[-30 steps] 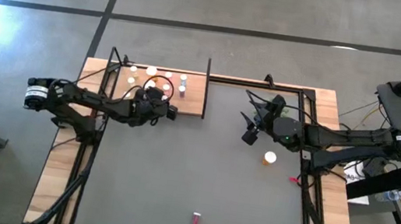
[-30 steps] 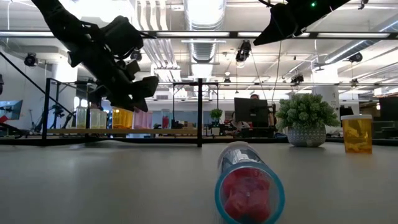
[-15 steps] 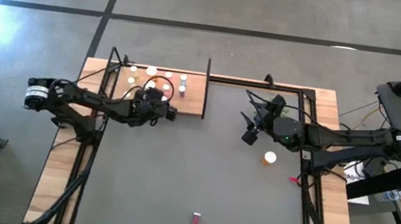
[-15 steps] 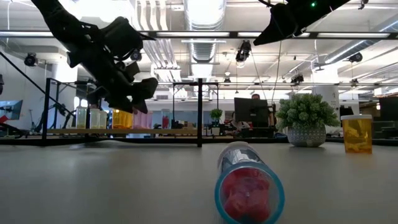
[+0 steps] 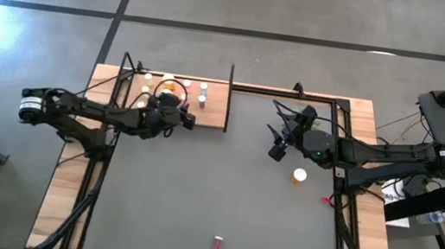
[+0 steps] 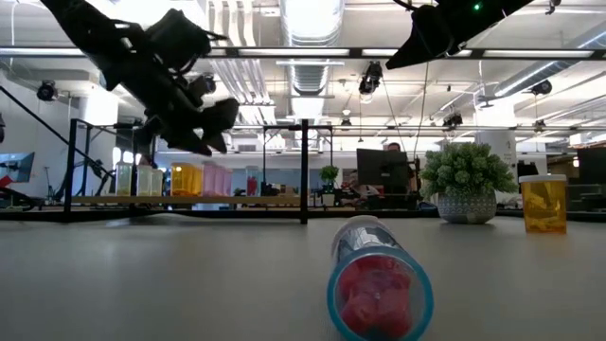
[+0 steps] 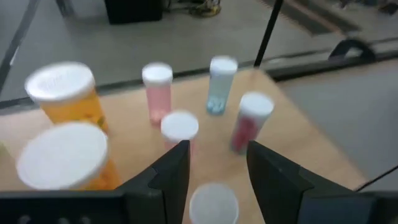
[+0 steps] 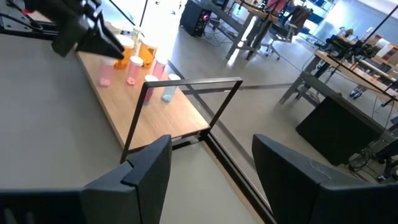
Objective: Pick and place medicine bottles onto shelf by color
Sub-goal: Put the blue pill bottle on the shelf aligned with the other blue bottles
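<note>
Left gripper point(image 5: 185, 120) hovers above the near edge of the flat light-wood shelf point(image 5: 211, 112), raised clear of the bottles in the low view point(image 6: 210, 123); from its wrist camera the two dark fingers point(image 7: 173, 174) stand apart with nothing between them, so it is released and empty. Under it on the shelf stand the small white-capped medicine bottles: two orange ones with wide white caps point(image 7: 67, 93), a pale pink one point(image 7: 157, 87), a light blue one point(image 7: 220, 84), a red-pink one point(image 7: 247, 121), plus two more white caps closest to the fingers point(image 7: 180, 127). From the low view the bottles sit in a row on the shelf, yellowish, orange, then pink point(image 6: 187, 179). Thin black upright post point(image 5: 229, 97) marks the shelf's end toward the table centre. Right gripper point(image 5: 276, 149) hangs over the large grey mat point(image 5: 214, 184) right of centre, fingers point(image 8: 146, 171) spread, holding nothing. One orange bottle with a white cap point(image 5: 299, 175) stands on the mat just beside the right arm; it stands upright at far right in the low view point(image 6: 543, 202). One red-pink bottle point(image 5: 217, 245) lies on its side near the mat's front edge, well apart from both arms, its end facing the low camera point(image 6: 379, 284). A small green bushy plant in a grey pot point(image 6: 466, 182) sits on the right side.
</note>
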Motion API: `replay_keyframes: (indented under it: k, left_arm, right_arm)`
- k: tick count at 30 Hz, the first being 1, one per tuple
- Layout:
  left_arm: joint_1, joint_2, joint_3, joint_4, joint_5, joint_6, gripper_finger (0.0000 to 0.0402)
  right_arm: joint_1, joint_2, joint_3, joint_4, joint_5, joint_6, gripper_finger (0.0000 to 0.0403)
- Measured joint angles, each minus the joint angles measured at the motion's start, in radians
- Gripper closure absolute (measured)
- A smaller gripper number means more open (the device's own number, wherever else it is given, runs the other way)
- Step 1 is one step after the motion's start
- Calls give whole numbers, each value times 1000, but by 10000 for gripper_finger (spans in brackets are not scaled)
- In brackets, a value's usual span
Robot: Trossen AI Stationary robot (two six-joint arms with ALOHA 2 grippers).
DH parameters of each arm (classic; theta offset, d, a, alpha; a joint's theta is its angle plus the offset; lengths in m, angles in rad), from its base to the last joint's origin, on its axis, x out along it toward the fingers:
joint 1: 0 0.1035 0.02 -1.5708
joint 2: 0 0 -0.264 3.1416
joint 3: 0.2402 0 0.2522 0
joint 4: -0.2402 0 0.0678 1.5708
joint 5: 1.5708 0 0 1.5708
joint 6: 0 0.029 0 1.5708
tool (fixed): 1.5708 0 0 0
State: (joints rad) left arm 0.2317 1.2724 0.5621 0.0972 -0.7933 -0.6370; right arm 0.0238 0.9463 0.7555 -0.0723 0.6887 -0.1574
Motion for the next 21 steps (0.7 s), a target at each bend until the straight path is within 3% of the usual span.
replay_keyframes:
  k: [9, 14, 21]
  left_arm:
    - [-6, -171, 32, 4, 6, 255, 259]
    - [-25, -257, 55, 10, 159, 361, 259]
    - [-29, -312, 97, 7, 378, 358, 259]
  right_arm:
    - [0, 0, 0, 0, 0, 0, 188]
    - [0, 0, 0, 0, 0, 0, 188]
    - [0, 0, 0, 0, 0, 0, 188]
